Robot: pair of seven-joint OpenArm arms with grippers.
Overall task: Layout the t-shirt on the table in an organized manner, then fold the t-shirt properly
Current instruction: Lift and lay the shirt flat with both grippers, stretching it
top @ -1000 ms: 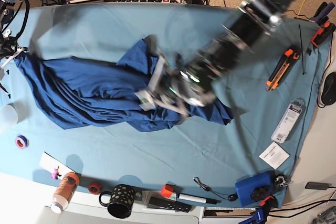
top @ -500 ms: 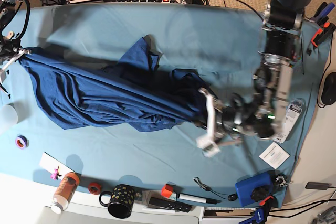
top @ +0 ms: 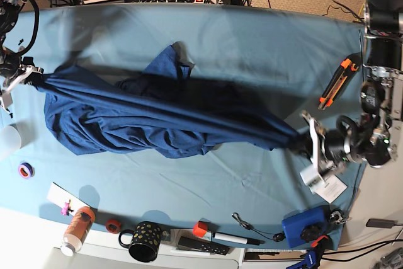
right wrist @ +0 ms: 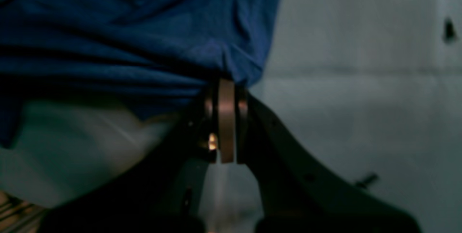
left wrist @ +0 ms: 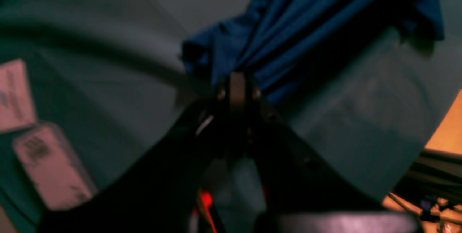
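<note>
Item: t-shirt (top: pixel 157 114), laying-out stage. We find it stretched between our two grips as a bunched rope across the table (top: pixel 252 42), not yet flat; spreading and every fold remain, in our judgement.

Left gripper (left wrist: pixel 236 81): jaws pressed together on a gathered corner, cloth fanning away beyond the tips.

Right gripper (right wrist: pixel 225 85): jaws likewise clamped on a hem, fabric hanging just past them.

Wrist views: show each pinch closely, though blurred.

Base view alone: shows the whole span, a loose flap lying on the table behind mid-cloth, well apart from both grips.
</note>
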